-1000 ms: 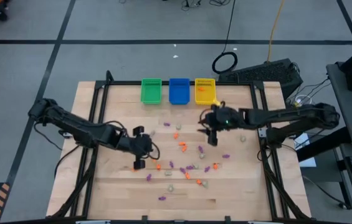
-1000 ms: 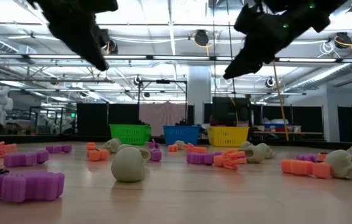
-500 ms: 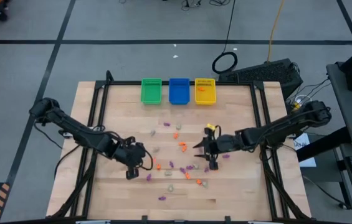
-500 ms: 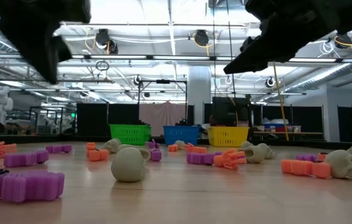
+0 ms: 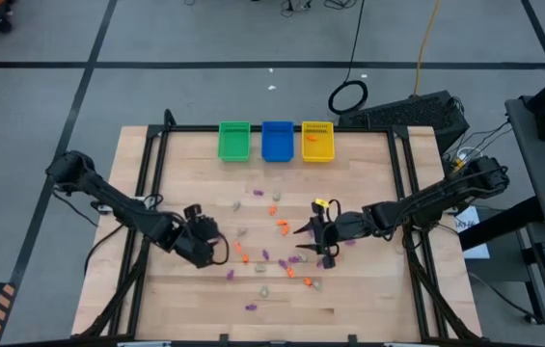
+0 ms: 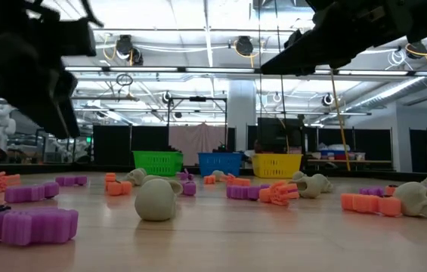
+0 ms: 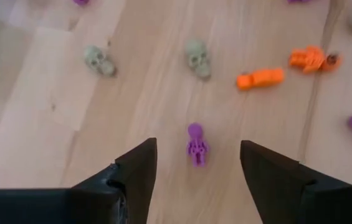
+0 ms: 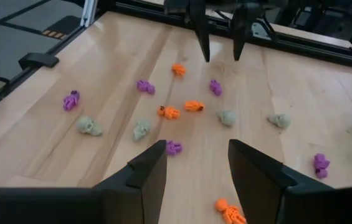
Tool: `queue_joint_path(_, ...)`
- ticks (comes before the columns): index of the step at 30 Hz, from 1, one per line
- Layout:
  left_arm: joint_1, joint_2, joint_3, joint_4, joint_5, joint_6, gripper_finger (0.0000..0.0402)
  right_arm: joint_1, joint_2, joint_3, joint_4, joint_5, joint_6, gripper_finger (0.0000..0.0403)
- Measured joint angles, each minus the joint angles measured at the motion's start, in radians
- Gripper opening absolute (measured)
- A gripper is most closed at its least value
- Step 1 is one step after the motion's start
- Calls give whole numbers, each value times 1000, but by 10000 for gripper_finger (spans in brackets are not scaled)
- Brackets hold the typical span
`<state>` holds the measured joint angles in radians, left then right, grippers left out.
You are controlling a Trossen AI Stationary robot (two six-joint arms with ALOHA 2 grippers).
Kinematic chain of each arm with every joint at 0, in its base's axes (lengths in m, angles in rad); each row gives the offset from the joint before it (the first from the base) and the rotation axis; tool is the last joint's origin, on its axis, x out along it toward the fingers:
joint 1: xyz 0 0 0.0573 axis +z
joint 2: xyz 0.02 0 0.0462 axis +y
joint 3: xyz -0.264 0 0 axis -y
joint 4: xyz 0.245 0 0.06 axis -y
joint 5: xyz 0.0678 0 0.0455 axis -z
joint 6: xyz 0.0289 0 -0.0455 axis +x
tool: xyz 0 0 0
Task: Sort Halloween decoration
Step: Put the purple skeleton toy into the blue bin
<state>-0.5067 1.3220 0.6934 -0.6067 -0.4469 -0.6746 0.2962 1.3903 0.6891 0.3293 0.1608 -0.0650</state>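
Here the left gripper point(image 7: 197, 163) hangs just above the pale wooden tabletop point(image 5: 195, 299) with its two dark fingers point(image 7: 139, 168) spread wide and nothing between them; a tiny purple plastic skeleton figure point(image 7: 195, 144) lies on the wood in the gap ahead of the tips, untouched. Beyond it, toward twelve o'clock in that wrist view, sit two small greenish-beige skulls point(image 7: 197, 58) and a short orange trinket point(image 7: 260, 79). In the overhead view this gripper point(image 5: 198, 236) is at about eight o'clock from the table's middle. The right gripper point(image 8: 195, 163), just right of the middle point(image 5: 316, 240), is likewise parted and empty, raised over a purple trinket point(image 8: 173, 147) and an orange one point(image 8: 228, 211). The rest of the Halloween decoration point(image 5: 282, 229), small orange, purple and beige pieces, is scattered loose across the central part of the table between the two arms. At twelve o'clock, along the far edge, stand three small rectangular plastic bins side by side: green point(image 5: 234, 141), blue point(image 5: 277, 141) and yellow point(image 5: 317, 142), the yellow one holding an orange piece.
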Motion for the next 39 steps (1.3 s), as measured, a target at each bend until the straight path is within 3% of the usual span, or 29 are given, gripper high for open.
queue_joint_path(14,2,0,-204,332,-4,1,190,0,0,0,-6,0,0,159)
queue_joint_path(39,2,51,-226,369,-26,-25,189,0,0,1,-8,0,17,159)
